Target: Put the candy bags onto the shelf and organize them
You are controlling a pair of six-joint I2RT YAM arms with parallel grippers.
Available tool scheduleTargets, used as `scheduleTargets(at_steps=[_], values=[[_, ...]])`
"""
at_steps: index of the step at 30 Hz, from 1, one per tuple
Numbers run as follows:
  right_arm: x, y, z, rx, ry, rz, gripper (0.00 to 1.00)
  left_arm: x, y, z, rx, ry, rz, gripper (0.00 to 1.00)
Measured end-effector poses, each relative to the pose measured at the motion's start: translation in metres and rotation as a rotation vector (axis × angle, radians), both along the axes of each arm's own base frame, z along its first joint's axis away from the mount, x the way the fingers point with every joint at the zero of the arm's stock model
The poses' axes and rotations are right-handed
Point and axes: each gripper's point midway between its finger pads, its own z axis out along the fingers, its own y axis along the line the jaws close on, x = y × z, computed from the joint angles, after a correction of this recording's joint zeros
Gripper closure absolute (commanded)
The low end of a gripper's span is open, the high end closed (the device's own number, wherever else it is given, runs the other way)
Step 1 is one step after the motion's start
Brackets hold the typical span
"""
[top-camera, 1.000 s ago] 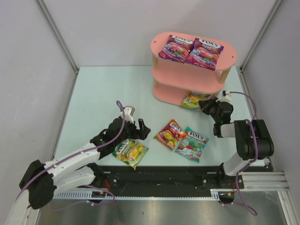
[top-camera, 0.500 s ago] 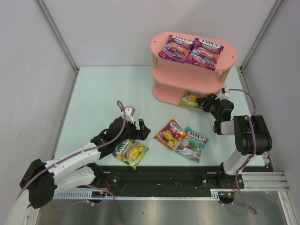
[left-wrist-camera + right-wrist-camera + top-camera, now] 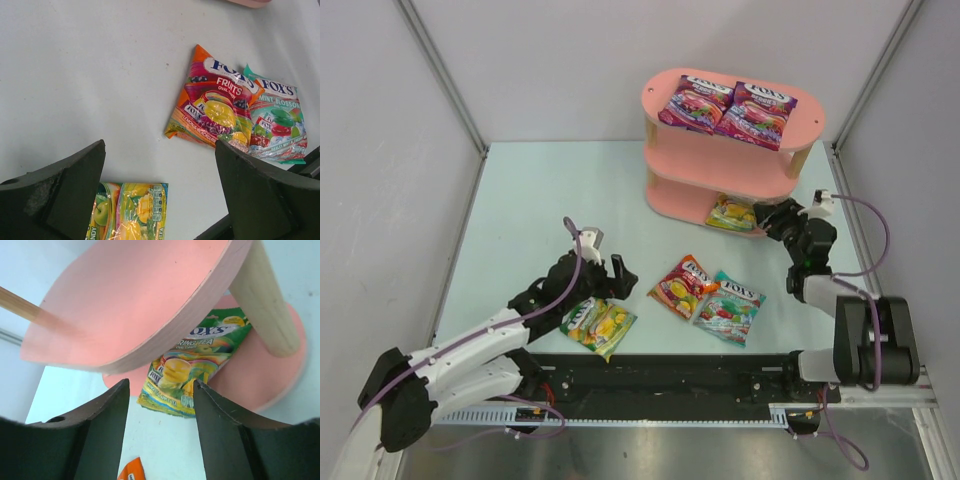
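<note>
Right wrist: right gripper [image 3: 161,390] ajar, empty

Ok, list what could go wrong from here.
1. The shelved yellow-green bag pokes past the bottom board's edge; the open right tool beside it could drag it off the shelf.
2. The red-orange bag partly covers the teal bag, so one grab may shift both.
3. The open left tool hovers by the flat, glossy yellow-green bag on the table; it may slip.

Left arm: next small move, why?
Probably lower the left fingers onto the yellow-green bag and close. They stand open, and the bag lies flat on the table just below, between them, ungripped.
</note>
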Motion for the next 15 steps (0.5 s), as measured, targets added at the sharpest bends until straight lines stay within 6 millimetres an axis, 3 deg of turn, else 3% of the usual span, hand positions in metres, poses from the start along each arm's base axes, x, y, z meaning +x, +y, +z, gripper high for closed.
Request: scheduleTargets(at_steps=[5, 8, 11, 15], values=[[-0.031, -0.007, 0.022, -0.008, -0.018, -0.049, 0.4, -0.004, 0.004, -0.003, -0.003, 0.015, 0.01, 0.03], [-0.047, 0.01, 0.032, -0.027, -0.027, -0.003, 0.4, -0.005, 0.007, -0.002, -0.006, 0.017, 0.023, 0.0], [-0.071, 0.056, 0.04, -0.063, -0.048, 0.154, 0.4, -0.005, 0.012, -0.001, -0.006, 0.019, 0.051, 0.0], [-0.121, 0.142, 0.035, -0.135, -0.064, 0.473, 0.37, -0.006, 0.023, 0.0, 0.002, 0.024, 0.099, 0.0]])
